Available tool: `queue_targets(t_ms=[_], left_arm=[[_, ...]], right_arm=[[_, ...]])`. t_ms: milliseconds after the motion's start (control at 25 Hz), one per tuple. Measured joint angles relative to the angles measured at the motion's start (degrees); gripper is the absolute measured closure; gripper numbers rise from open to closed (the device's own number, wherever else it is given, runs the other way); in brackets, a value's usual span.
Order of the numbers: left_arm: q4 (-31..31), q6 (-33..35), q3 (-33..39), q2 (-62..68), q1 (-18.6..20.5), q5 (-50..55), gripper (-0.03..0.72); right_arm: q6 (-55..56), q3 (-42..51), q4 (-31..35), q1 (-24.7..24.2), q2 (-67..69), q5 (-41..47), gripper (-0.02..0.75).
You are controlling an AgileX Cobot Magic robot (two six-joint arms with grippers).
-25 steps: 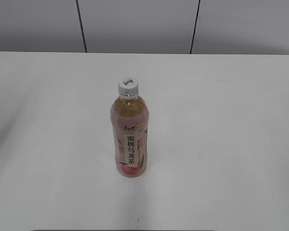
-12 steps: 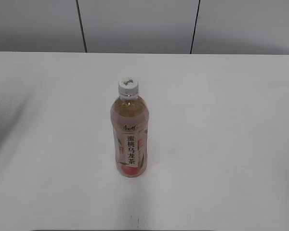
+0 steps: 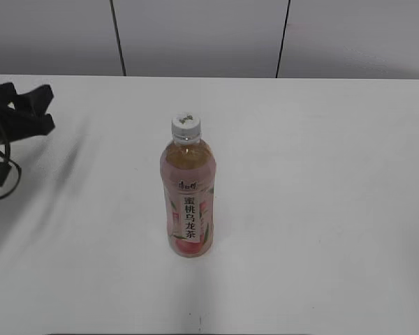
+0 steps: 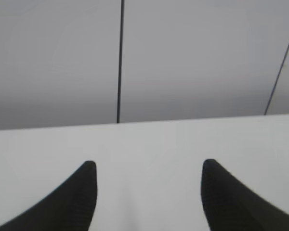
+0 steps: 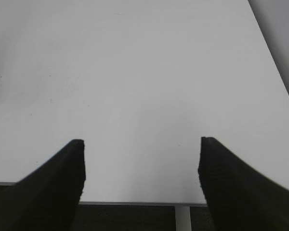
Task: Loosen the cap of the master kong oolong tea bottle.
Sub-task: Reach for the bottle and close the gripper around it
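1 upright bottle [image 3: 187,197] w/ 1 cap [image 3: 185,125] – 1 left gripper [image 3: 35,108] well apart

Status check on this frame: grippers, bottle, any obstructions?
Left gripper open, at table's far left edge, clear of the bottle. Right gripper open, empty. Bottle upright mid-table, cap on, untouched. Nothing in the way.
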Motion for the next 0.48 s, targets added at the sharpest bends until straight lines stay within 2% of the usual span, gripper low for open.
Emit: queue_targets(t_ms=[280, 480], left_arm=[[6.89, -0.09, 0.10, 7.01, 0.00, -0.81, 0.273], [18.68, -0.20, 0.10, 7.01, 0.02, -1.23, 0.272]], right_arm=[[0.00, 0.00, 0.00, 0.00, 0.00, 0.00, 0.184], [0.00, 0.00, 0.00, 0.00, 0.00, 0.00, 0.184]])
